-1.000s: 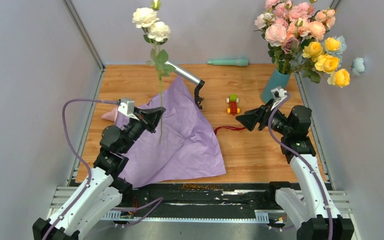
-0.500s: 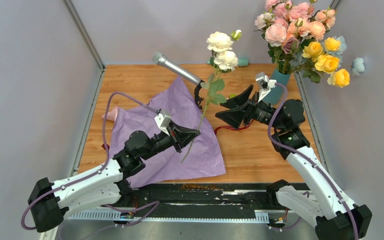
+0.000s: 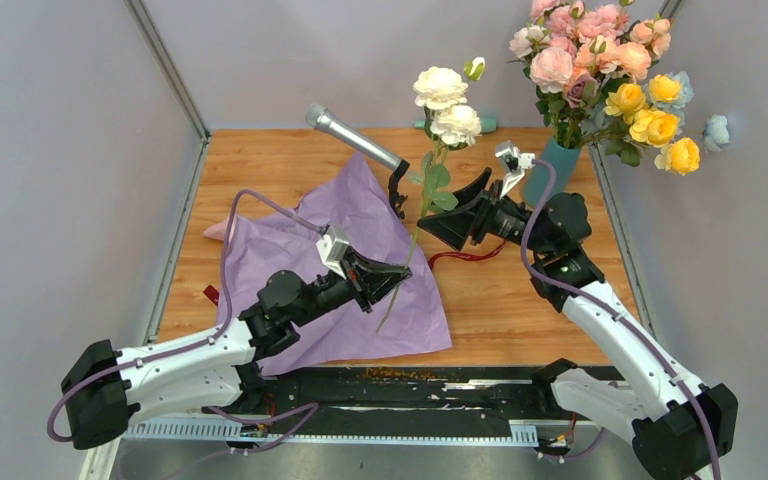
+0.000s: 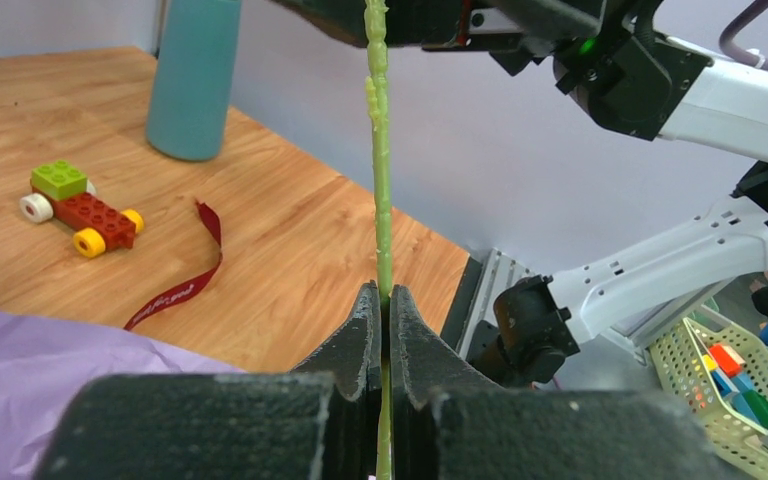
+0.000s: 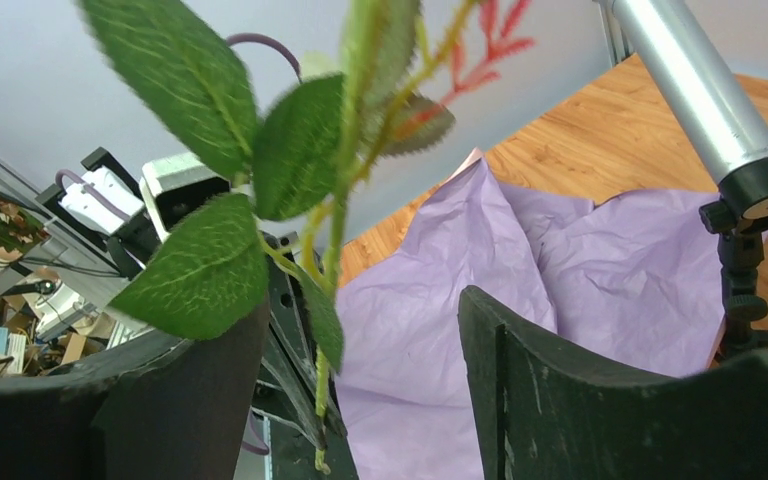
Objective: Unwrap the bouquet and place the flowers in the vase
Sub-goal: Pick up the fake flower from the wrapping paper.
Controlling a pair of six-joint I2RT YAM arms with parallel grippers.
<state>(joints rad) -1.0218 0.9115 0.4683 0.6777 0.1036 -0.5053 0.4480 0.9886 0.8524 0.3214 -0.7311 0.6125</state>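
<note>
Although the unwrapping looks finished, one flower is not yet in the vase. The crumpled pink-lilac sheet of wrapping paper (image 3: 360,300) lies opened out across the left half of the wooden table (image 3: 520,310), reaching toward its near edge. The thin dark red ribbon (image 3: 457,258) lies loose on the wood just beside the paper's right edge.

At the far right corner stands the tall teal-blue matte vase (image 3: 550,172), already filled with a full bunch of pink, peach and yellow roses (image 3: 600,60).

What is left, as far as can be seen, is the long-stemmed spray of cream roses (image 3: 440,88), held in the air over the middle of the table, apart from the vase. The left gripper (image 3: 398,270) is clamped tight on the lower part of its thin green stem, with the stem pinched between its fingers in the left wrist view. The right gripper (image 3: 438,215) is spread wide around the leafy part higher up. In the right wrist view the stem passes between the jaws close to one finger, and neither finger is seen pressing it.

I judge this a handover. The right gripper has to close, the left has to let go, and the spray has to go into the vase among the others. Something pink and something small and red stick out from under the paper's left edge; whether anything else lies hidden there cannot be told.
</note>
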